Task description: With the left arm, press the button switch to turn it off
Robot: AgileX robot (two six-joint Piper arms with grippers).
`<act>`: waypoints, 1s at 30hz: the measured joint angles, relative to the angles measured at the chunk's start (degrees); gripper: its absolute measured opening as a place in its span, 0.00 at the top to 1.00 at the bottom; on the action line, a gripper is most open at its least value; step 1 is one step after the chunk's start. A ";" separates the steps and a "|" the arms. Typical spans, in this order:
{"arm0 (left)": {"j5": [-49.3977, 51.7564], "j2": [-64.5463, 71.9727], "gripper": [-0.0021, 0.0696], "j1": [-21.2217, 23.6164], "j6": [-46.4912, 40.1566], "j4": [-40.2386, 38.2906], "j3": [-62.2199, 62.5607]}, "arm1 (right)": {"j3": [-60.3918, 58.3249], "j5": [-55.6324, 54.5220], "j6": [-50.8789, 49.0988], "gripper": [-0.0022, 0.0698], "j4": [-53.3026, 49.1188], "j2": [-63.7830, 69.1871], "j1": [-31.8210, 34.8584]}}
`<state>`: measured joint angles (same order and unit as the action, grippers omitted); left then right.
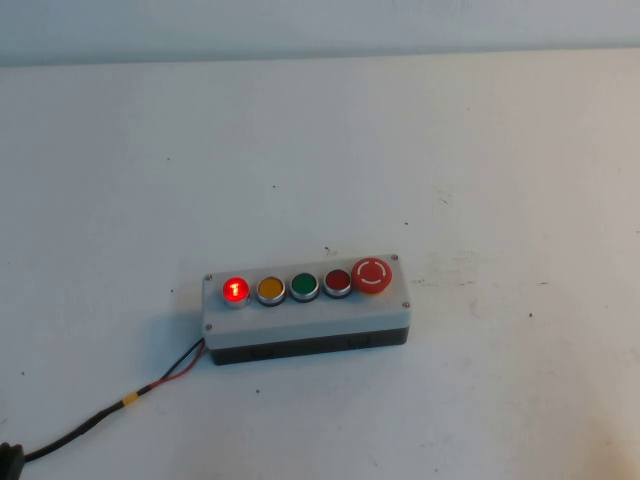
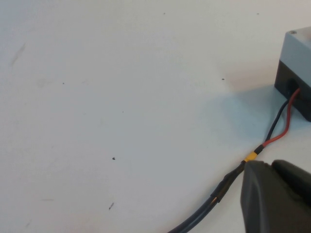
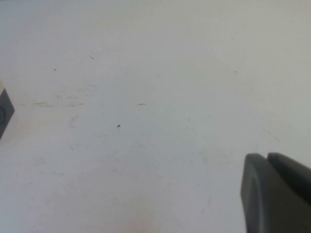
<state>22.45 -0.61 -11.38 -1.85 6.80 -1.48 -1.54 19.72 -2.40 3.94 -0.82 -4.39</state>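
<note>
High view: lit button switch [image 1: 235,290]; left pincer's tip at the lower left corner, right pincer unseen.

Only the left gripper's tip appears in my high view. In the left wrist view the left gripper [image 2: 276,196] is cut by the frame corner, so I cannot judge its fingers; the grey box [image 2: 297,73] is clipped at the edge, its buttons unseen. The cable [image 1: 95,420] runs out of the high view's lower corner. In the right wrist view the right gripper [image 3: 276,191] is likewise cropped, and only a box corner [image 3: 5,112] shows.
</note>
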 joint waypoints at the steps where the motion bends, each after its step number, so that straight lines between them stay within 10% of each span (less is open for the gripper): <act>1: -0.12 0.00 0.98 0.00 0.00 -0.22 0.00 | 0.00 0.00 0.00 0.99 0.00 0.00 0.00; 20: -0.74 0.00 0.98 0.00 0.25 -0.67 0.00 | 0.00 0.00 0.00 0.99 0.00 0.00 0.00; 30: -18.51 0.00 0.98 0.00 17.46 -12.67 0.00 | 0.00 0.00 0.00 0.99 0.00 0.00 0.00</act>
<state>3.94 -0.61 -11.38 15.60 -5.87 -1.48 -1.54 19.72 -2.40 3.94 -0.82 -4.39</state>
